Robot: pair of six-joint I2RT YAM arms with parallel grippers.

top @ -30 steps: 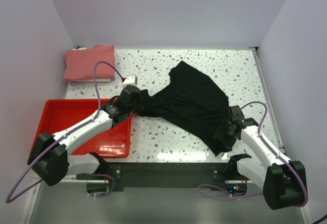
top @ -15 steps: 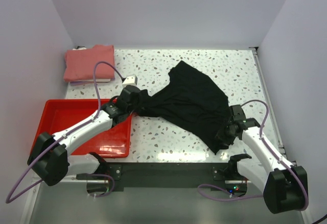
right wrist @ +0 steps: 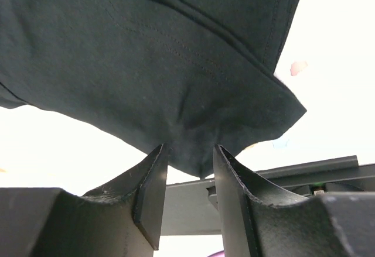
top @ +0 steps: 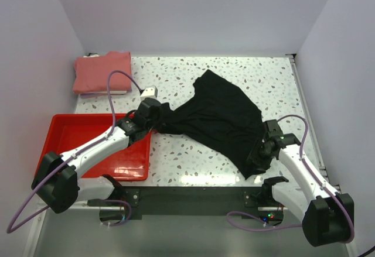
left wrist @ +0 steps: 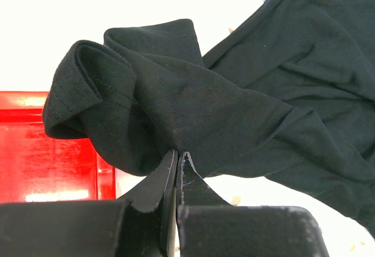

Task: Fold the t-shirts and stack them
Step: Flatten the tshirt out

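Right gripper (right wrist: 188, 150) edged slightly down-frame, open over lower-right corner of black shirt (top: 222, 116); left gripper (left wrist: 177, 158) clamped on its bunched edge, mid-frame; shirt crumpled btwn them; pink shirt (top: 101, 72) folded, upper left.

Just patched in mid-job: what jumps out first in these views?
The black t-shirt grabs the eye, stretched diagonally across the table between both arms. The left gripper is shut on a bunched end by the red tray; the right gripper has its fingers either side of the near-right corner. A salmon-pink t-shirt lies folded at the far left.
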